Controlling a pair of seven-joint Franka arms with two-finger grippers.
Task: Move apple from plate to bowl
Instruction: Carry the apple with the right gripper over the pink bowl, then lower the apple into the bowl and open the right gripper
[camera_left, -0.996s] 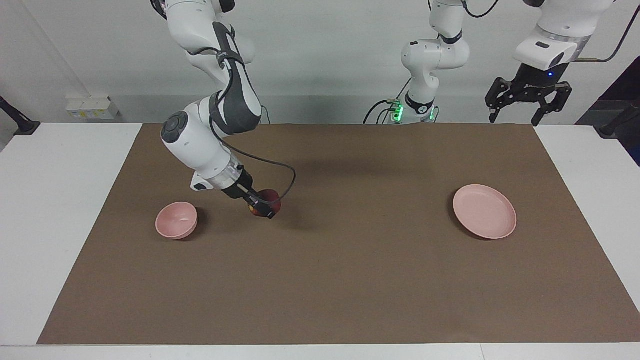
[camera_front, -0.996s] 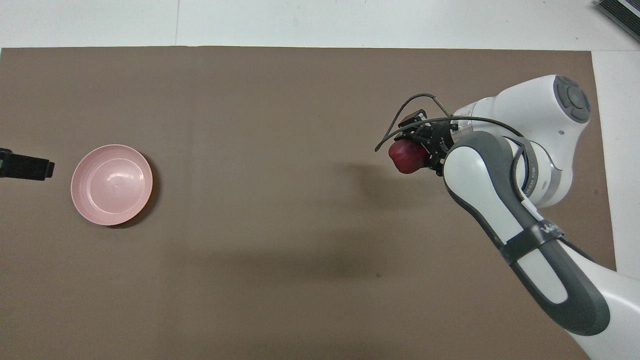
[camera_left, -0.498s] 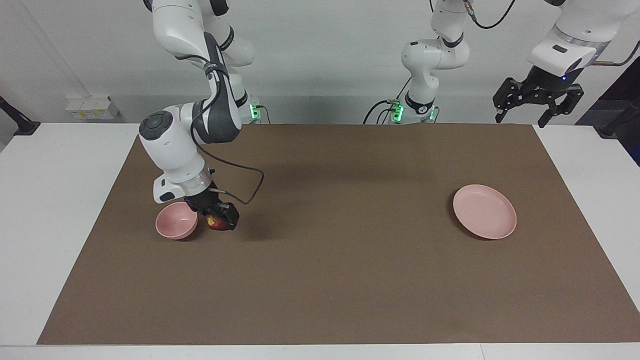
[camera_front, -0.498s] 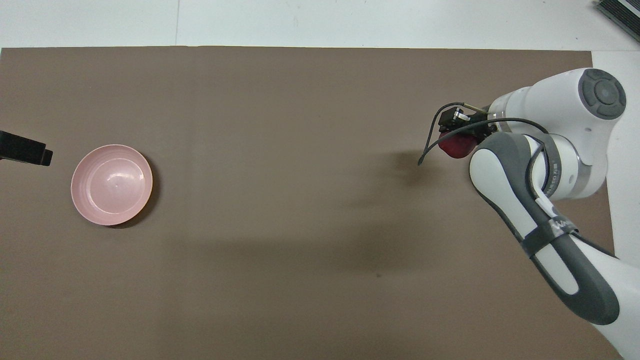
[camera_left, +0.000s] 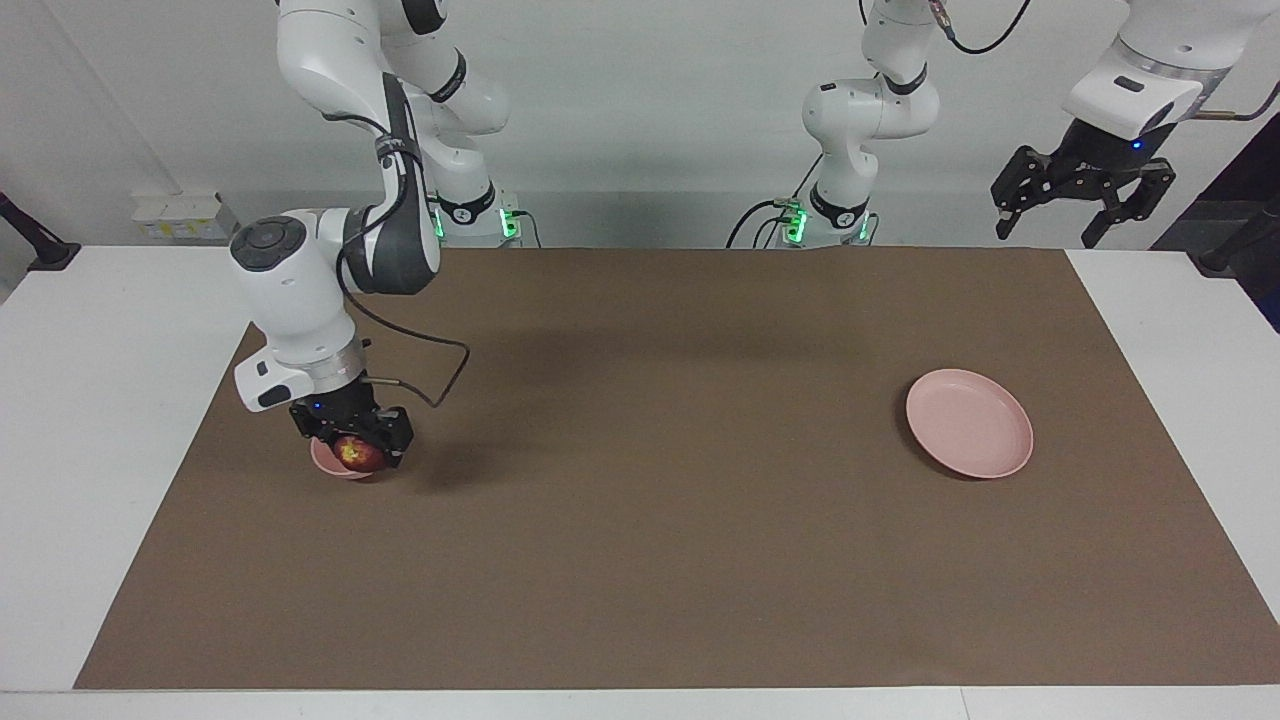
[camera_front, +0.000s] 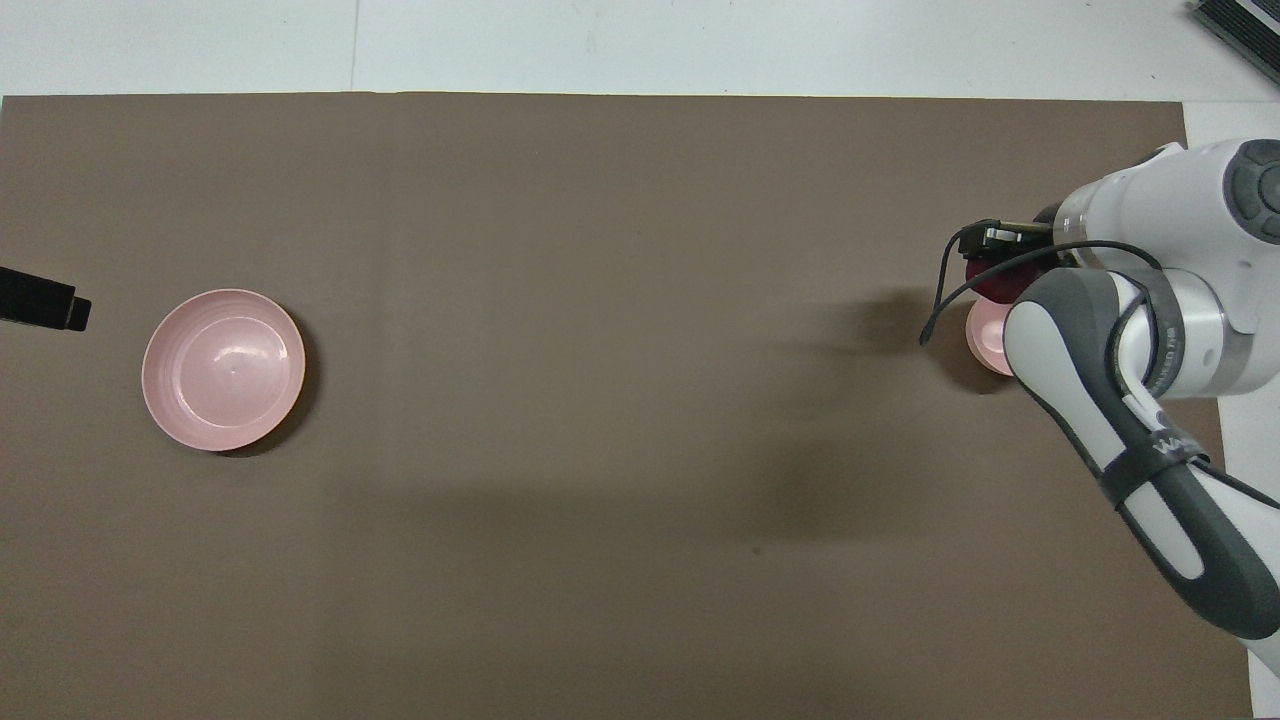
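My right gripper (camera_left: 352, 440) is shut on the small dark red apple (camera_left: 357, 452) with a yellow patch and holds it over the small, deep pink bowl (camera_left: 322, 462), at the right arm's end of the brown mat. In the overhead view the apple (camera_front: 993, 286) sits over the bowl's rim (camera_front: 984, 336), and the arm hides most of both. The flat pink plate (camera_left: 968, 422) lies empty at the left arm's end, also in the overhead view (camera_front: 223, 368). My left gripper (camera_left: 1080, 205) hangs open and empty high over the mat's end near the plate.
A brown mat (camera_left: 680, 520) covers the table between white margins. The right arm's elbow and cable (camera_left: 440, 370) hang over the mat beside the bowl. The left gripper's black tip (camera_front: 38, 300) shows at the overhead view's edge near the plate.
My right gripper has carried the apple across the mat toward the right arm's end, from beside the bowl to over it. The left gripper has drifted slightly outward.
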